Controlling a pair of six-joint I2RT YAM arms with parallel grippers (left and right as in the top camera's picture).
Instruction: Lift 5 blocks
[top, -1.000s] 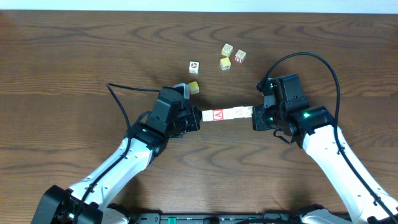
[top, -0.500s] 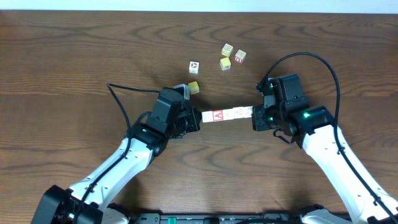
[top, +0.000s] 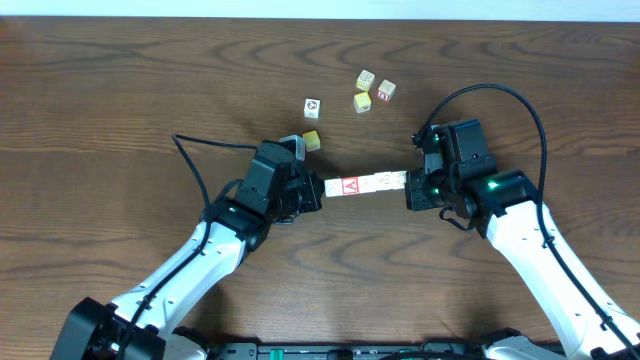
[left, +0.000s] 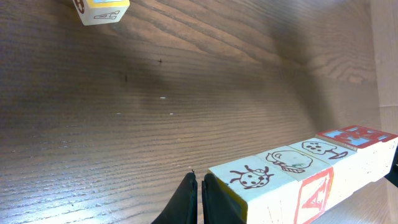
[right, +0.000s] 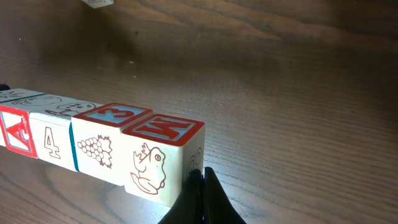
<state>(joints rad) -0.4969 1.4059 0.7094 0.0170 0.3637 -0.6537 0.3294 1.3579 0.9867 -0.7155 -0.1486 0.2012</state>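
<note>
Blocks (top: 365, 183), five small wooden cubes with cream faces, are lined up end to end in one row near the middle of the table (top: 120, 80). The row is squeezed between the left pincer (top: 318, 193) and the right pincer (top: 410, 190), each clenched with its fingers together. A red "A", a "4" and a red "3" can be read. A ladybird, grapes and a frog are drawn in outline.

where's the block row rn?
Overhead: the block row spans mid-table between the left gripper and the right gripper, each shut and pressing one end; loose cubes lie beyond it.
</note>
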